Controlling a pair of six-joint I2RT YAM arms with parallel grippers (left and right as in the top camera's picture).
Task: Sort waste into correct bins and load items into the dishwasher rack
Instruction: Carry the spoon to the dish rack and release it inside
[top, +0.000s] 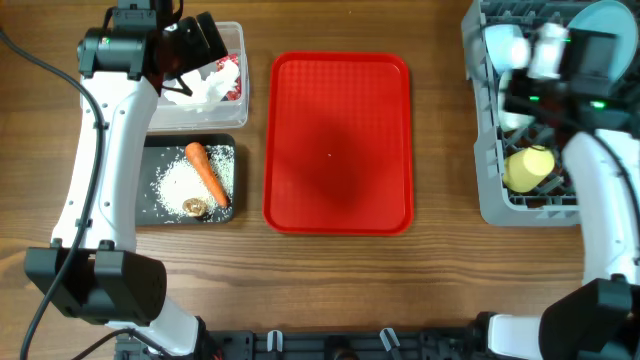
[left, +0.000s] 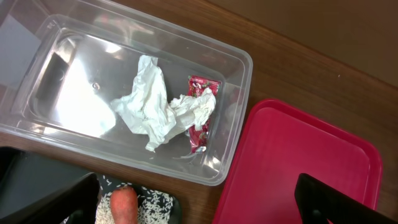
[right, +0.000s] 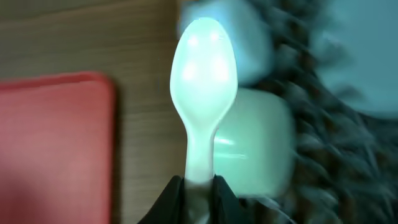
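My left gripper is open and empty, above the near edge of the clear tub; in the overhead view it hangs over that tub. The tub holds the crumpled white tissue and the red wrapper. The black tray holds white rice grains, the carrot and the brown lump. My right gripper is shut on the white spoon at the grey rack's left edge. The rack holds pale bowls, the yellow cup and the blue plate.
The flat red tray lies between the bins and the rack, with nothing on it. The right wrist view is blurred. My right arm reaches over the rack.
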